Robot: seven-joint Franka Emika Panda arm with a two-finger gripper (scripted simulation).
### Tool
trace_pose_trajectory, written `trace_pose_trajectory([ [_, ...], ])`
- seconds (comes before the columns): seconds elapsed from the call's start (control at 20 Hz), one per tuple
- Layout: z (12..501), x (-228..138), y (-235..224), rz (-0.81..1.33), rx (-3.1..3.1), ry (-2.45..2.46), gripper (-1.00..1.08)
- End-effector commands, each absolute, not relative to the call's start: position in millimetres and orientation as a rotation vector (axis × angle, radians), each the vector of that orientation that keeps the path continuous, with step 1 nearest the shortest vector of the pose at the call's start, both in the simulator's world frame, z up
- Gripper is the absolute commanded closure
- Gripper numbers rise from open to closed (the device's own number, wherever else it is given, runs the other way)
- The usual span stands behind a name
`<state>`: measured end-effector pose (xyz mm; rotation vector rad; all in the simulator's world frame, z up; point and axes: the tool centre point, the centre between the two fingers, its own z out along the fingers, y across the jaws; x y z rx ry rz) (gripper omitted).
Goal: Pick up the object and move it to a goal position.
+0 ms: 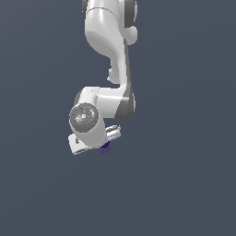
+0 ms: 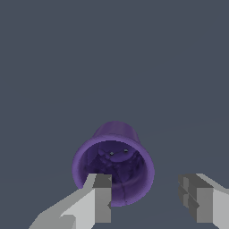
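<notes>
Arm (image 1: pixel 108 41) links descend from the top of the exterior view, bend at a grey-capped joint, and fold back toward that view's left, ending in a round wrist housing with the hand tucked below it, pointing down at the flat grey-blue ground (image 1: pixel 184 184). Only a sliver of the purple cup (image 1: pixel 105 147) shows there, peeking out under the hand.

In the wrist view the gripper (image 2: pixel 150 197) stands wide, its two grey fingers (image 2: pixel 102 197) well apart and gripping nothing. The cup (image 2: pixel 114 163) lies tilted so its open mouth faces the camera, the dark inside and flared rim plain to see. One finger overlaps the rim's edge; whether it touches cannot be told. The other finger stands clear to the side of the cup.

No brand, label or readable writing shows on the arm or cup.
</notes>
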<state>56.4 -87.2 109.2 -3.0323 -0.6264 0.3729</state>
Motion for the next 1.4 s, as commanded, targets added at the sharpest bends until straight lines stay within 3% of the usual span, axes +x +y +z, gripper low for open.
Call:
trace_pose_trajectory([
  [0.0,105.0,58.0,-91.9,0.397,-3.012,-0.671,-0.2],
  [1.15,69.8,50.4,-99.6,0.432,-2.981,-0.732,-0.2],
  [1.2,69.8,50.4,-99.6,0.432,-2.981,-0.732,1.08],
  [1.35,69.8,50.4,-99.6,0.432,-2.981,-0.732,1.08],
])
